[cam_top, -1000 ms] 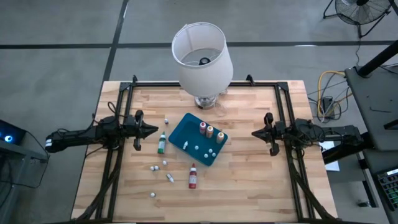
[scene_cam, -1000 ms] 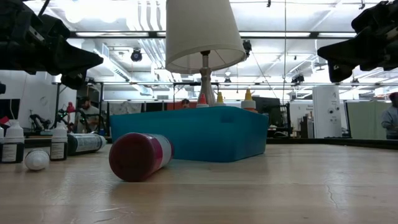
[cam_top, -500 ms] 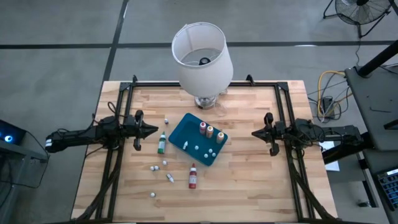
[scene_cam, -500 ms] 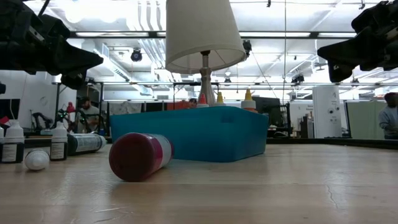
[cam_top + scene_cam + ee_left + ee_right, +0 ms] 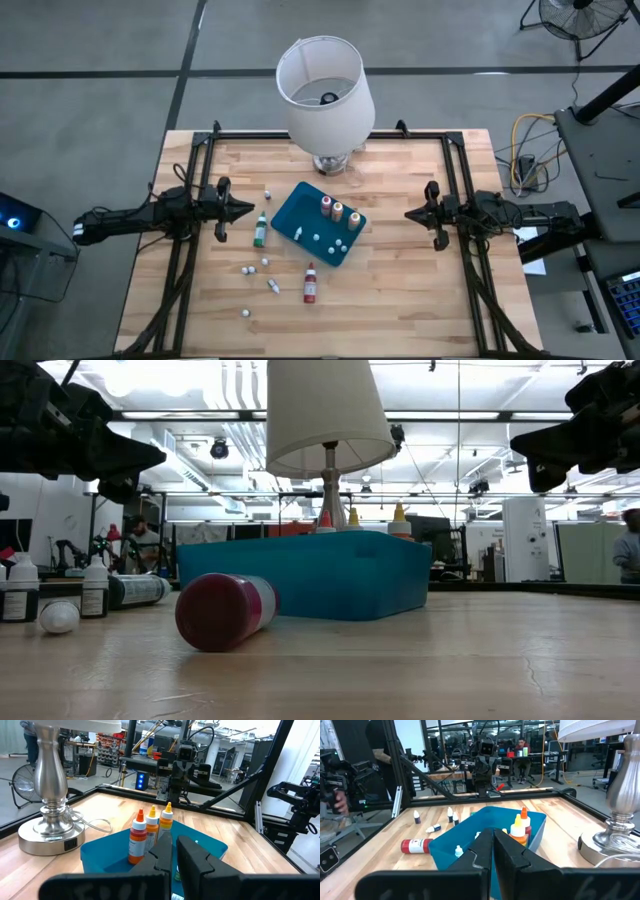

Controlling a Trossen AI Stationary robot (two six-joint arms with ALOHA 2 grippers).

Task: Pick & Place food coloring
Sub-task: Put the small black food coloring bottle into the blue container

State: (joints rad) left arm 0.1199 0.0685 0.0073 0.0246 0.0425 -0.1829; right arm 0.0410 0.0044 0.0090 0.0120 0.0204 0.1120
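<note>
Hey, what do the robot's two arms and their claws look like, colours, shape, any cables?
Both arms are dark, almost black, slim and jointed, with cabling along them. The left claw and right claw each end in two matte black wedge-shaped fingers that taper to a point. No markings are readable on them.

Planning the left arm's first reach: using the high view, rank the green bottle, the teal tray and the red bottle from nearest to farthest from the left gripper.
From the left gripper:
1. Green bottle, lying just beside it.
2. Teal tray, at table centre.
3. Red bottle, lying just in front of the tray.
</note>
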